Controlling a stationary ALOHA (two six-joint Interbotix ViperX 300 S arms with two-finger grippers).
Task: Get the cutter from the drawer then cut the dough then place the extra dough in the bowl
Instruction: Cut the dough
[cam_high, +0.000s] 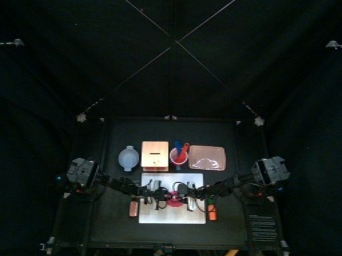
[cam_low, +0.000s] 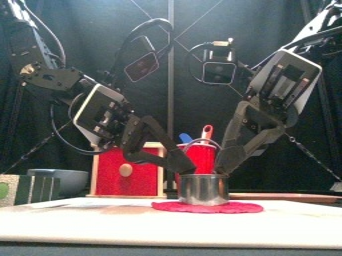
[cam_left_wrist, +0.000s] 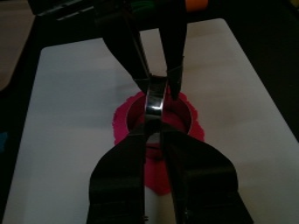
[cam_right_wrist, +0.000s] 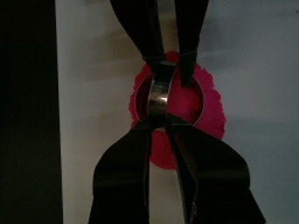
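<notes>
Cutting step: left claw and right claw both pinch the cutter by its handle, seated on the dough mid-board; next, likely, lift clear and gather the trimmings.

The cutter is a round metal ring standing upright on the middle of the dough, with dough showing all around it. The left end effector and the right end effector each clamp its handle from opposite sides. The dough is a flat red-pink disc with an uneven edge, lying on the white board. The box with the red drawer front stands behind the board. The blue-grey bowl sits just beside the box, on its left.
</notes>
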